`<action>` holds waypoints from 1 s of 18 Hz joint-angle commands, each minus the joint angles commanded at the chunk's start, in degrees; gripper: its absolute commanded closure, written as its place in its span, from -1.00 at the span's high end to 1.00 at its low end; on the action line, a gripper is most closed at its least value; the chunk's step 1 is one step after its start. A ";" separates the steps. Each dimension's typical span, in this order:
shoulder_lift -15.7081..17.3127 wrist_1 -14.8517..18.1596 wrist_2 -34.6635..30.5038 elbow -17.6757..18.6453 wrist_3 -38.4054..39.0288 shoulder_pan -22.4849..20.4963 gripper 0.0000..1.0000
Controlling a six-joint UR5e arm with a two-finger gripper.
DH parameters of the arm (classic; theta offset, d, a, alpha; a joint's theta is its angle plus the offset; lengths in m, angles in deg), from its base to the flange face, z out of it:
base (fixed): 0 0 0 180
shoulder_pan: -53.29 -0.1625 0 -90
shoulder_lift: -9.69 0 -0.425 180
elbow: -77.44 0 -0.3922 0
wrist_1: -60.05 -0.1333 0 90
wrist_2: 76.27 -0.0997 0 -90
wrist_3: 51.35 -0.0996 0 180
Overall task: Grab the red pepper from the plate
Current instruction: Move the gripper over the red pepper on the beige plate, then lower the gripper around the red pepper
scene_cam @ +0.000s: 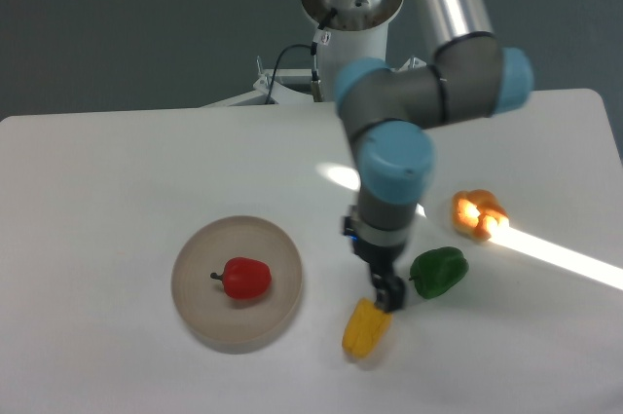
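The small glossy red pepper (245,279) lies untouched on the round beige plate (195,309); the hand (386,299), whose opening I cannot tell, must first reach left.

Soft focus; sunbeam glare overexposes the orange pepper (479,213)

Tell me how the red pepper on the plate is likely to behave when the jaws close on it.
The red pepper looks glossy and rounded, so it may slip or squirm between the jaws. It lies on its side, stem pointing left, on the plate, so a nudge could probably roll it across the flat dish. Being small, it likely lifts easily. The gripper is off to the right, above the yellow pepper.
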 joint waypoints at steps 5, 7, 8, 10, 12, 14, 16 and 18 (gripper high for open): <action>0.36 -1.32 -0.09 1.42 6.41 6.59 1.00; -0.69 -4.30 -0.09 1.77 6.86 8.00 1.00; -1.14 -6.23 -0.17 2.55 6.86 8.27 1.00; -1.84 -7.83 -0.17 2.91 6.60 9.24 1.00; -2.46 -7.92 -0.17 2.82 6.25 9.33 1.00; -2.81 -8.01 -0.35 2.74 5.99 9.42 1.00; -3.34 -8.09 -0.70 2.12 5.81 9.42 1.00; -3.60 -8.10 -0.79 2.03 4.76 9.33 1.00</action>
